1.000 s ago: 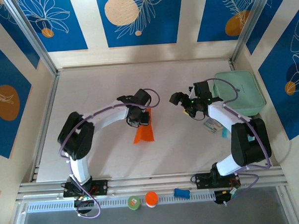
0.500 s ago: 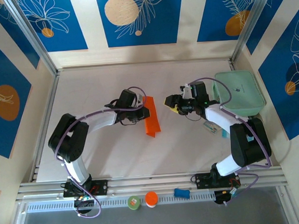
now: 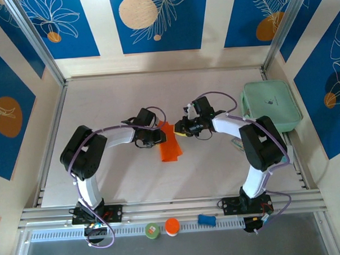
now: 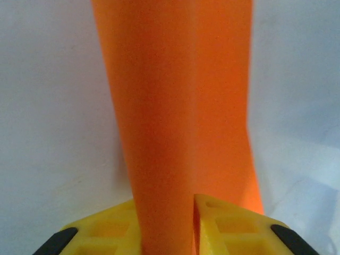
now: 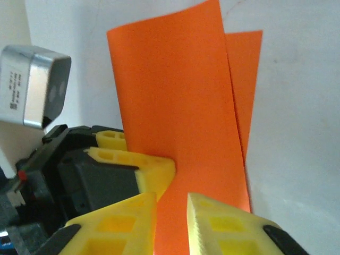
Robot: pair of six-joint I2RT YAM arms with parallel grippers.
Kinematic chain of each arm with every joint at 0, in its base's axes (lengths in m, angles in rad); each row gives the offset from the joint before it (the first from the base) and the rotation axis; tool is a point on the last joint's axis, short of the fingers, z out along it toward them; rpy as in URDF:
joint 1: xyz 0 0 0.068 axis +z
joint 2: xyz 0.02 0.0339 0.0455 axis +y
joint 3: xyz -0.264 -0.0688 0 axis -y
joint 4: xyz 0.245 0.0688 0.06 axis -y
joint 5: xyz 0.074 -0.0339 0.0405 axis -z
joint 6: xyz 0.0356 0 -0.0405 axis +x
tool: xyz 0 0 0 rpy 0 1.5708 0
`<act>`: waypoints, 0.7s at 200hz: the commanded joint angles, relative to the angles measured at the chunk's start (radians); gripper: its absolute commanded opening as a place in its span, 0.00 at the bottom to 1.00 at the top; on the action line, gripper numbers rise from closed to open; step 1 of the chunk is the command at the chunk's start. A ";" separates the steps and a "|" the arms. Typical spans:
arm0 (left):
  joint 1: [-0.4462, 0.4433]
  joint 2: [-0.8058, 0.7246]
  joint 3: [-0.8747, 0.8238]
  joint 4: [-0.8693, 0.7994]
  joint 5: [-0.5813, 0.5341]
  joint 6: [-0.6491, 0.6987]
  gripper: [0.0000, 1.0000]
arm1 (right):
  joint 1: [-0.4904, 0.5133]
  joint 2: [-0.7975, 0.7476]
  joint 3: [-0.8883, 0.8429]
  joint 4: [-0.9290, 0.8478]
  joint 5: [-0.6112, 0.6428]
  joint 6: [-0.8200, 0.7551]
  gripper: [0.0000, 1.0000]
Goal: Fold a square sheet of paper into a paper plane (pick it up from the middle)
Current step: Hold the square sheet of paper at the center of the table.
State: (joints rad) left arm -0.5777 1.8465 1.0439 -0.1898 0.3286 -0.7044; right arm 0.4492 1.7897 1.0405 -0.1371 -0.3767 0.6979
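From above, your thin, matte, bright orange sheet of paper (image 3: 171, 149) is folded into a long strip at the middle of the pale table (image 3: 101, 108). Its long axis runs from the far end back toward the arm bases, leaning slightly to the right. The left gripper (image 3: 157, 133) comes at the strip partway along from the left and the right gripper (image 3: 179, 130) from the right, so the two meet almost nose to nose there. Neither arm is nearer, and the free length trails toward you. From this height you cannot tell whether that free end rests on the table or is lifted. In the left wrist view the strip (image 4: 180, 106) rises straight out from between the yellow fingers (image 4: 106, 234) of the left gripper (image 4: 167, 231), which are drawn in narrow and hold the folded layers. In the right wrist view the sheet (image 5: 175, 106) shows two layers, the upper one bowed over the lower. It lies under the right gripper (image 5: 171, 212) fingers, which are still closing and do not grip it yet. The left gripper (image 5: 133, 159) sits just beside them on the opposite side of the sheet. Your next move likely turns on this: only the left gripper holds the sheet, so the right one has to finish closing on it.
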 commanded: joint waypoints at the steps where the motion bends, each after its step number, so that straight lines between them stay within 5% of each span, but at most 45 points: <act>1: 0.006 0.018 0.042 -0.087 -0.026 0.058 0.26 | 0.024 0.061 0.061 -0.086 0.024 -0.018 0.18; 75: 0.006 0.010 0.051 -0.121 -0.035 0.059 0.30 | 0.072 0.180 0.134 -0.182 0.080 -0.018 0.15; 140: 0.006 -0.085 -0.005 -0.162 -0.096 -0.133 0.61 | 0.069 0.205 0.125 -0.197 0.102 0.028 0.14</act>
State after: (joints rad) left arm -0.5777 1.8122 1.0702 -0.2928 0.2756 -0.7364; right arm 0.5171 1.9686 1.1629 -0.2893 -0.2916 0.6949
